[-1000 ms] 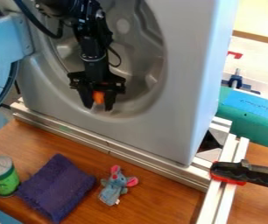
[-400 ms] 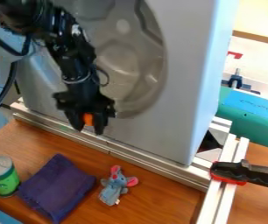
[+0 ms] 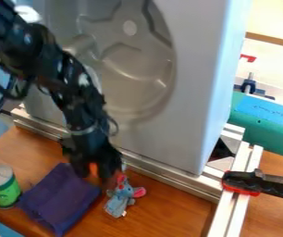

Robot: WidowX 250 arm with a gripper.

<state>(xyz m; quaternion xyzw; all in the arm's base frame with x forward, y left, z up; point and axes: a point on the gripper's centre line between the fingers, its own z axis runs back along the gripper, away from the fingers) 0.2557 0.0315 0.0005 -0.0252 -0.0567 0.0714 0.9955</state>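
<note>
Right, camera view: the claw (image 3: 95, 176) hangs over the purple cloth's (image 3: 57, 200) upper edge, just beside the mouse toy (image 3: 121, 199) on the table. An orange patch (image 3: 93, 169) shows at it, but whether it's open, closed or gripping, I can't tell. Straight, gentle lowering would best spare those pink ears and avoid snagging cloth.

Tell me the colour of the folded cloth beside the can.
Dark purple cloth, seen best in the camera view.
</note>
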